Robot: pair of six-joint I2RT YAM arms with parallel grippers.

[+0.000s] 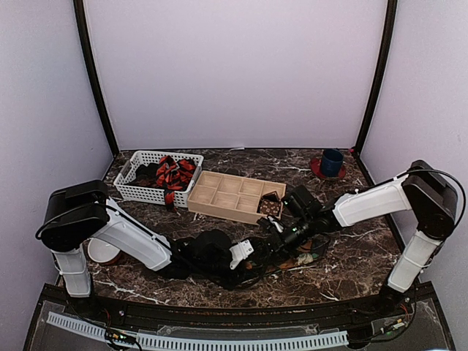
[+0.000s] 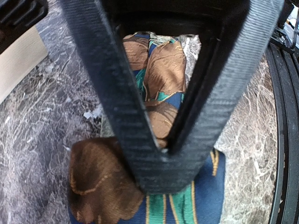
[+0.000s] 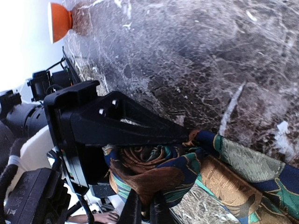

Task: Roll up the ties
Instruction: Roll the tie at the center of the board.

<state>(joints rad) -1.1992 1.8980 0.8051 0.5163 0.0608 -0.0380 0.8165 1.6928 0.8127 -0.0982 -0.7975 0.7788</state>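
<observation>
Left gripper (image 2: 161, 151): the two fingers are apart, around the rolled part of the brown-orange tie (image 2: 163, 70).
Right gripper (image 3: 145, 210): closed; the fingertips nip a bunched loop of the same tie, just beside the left gripper's tip.
Brown-orange tie: lies on the table (image 1: 351, 256), slightly right of the middle and toward the near edge, between the two grippers; brown leaves on blue with green patches; part lies flat and part is rolled up.
Striped tie (image 1: 174, 174): red and black, heaped in the white basket (image 1: 146, 156) toward the far left corner; one end hangs over the near rim.
Dotted tie (image 1: 270, 208): rolled, in the near right compartment of the wooden tray (image 1: 219, 186), which stands just right of the basket.
Cup (image 1: 333, 161): dark blue, upright on a red saucer in the far right corner.
</observation>
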